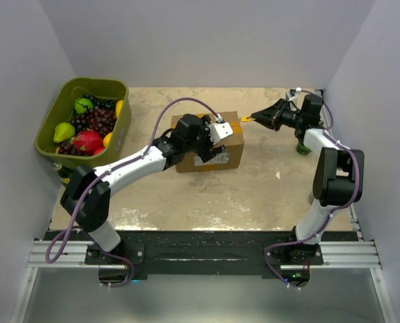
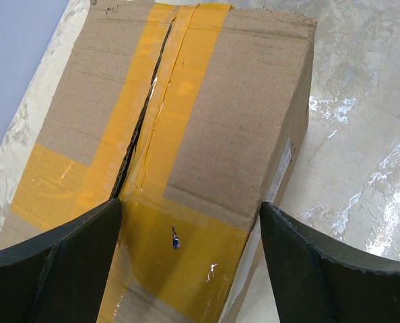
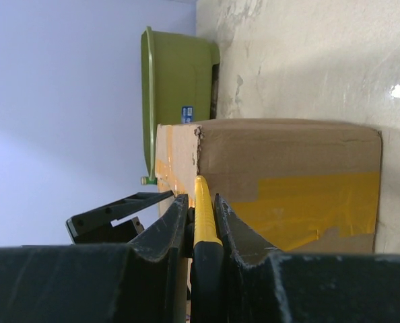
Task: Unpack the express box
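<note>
The express box point(image 1: 232, 149) is a brown carton with yellow tape, standing at mid-table. In the left wrist view the express box point(image 2: 247, 101) has a dark slit point(image 2: 145, 114) running along its taped centre seam. My left gripper point(image 1: 215, 136) is at the box, jaws open, with part of the box between them point(image 2: 190, 205). My right gripper point(image 1: 266, 118) is to the right of the box, shut on a yellow and black utility knife point(image 3: 203, 208). The knife tip point(image 1: 248, 120) points at the box's upper right end, close to its top edge point(image 3: 198, 145).
An olive-green bin point(image 1: 60, 147) full of fruit stands at the far left, also visible behind the box as the bin point(image 3: 176, 74). A small dark green object point(image 1: 301, 147) stands by the right arm. Grey walls enclose the table on three sides.
</note>
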Motion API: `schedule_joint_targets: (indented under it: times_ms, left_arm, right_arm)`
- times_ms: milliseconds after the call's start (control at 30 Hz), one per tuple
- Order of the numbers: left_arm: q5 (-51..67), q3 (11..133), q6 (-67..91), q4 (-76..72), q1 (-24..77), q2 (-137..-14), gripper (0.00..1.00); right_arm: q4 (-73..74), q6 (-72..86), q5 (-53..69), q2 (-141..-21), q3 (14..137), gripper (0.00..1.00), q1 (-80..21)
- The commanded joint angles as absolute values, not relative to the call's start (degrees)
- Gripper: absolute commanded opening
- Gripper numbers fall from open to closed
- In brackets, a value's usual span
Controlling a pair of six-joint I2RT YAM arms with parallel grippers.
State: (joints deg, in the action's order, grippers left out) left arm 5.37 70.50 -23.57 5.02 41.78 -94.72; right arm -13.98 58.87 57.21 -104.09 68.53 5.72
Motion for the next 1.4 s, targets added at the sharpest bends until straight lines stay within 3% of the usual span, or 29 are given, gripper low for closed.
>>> schedule_joint_targets:
  times_ms: [0, 433, 700, 1367]
  left_arm:
    - [-1.67, 69.96, -22.41, 8.00, 40.87, -98.88, 0.85]
    - [-3.08, 72.60, -19.52, 8.00, 39.38, -101.25, 0.83]
    - [-2.29, 74.09, -17.93, 8.44, 36.83, -102.30, 0.70]
    - [-3.08, 74.71, -12.22, 7.91, 34.72, -103.62, 0.63]
  right_arm:
    - [-10.73, 57.39, 62.23, -102.39, 67.76, 0.00, 5.98]
    - [-5.19, 54.15, 64.86, -101.78, 67.85, 0.00, 7.12]
    - [-0.18, 52.03, 64.86, -99.06, 65.48, 0.00, 8.70]
    - [15.64, 40.78, 66.53, -93.52, 62.76, 0.00, 9.58]
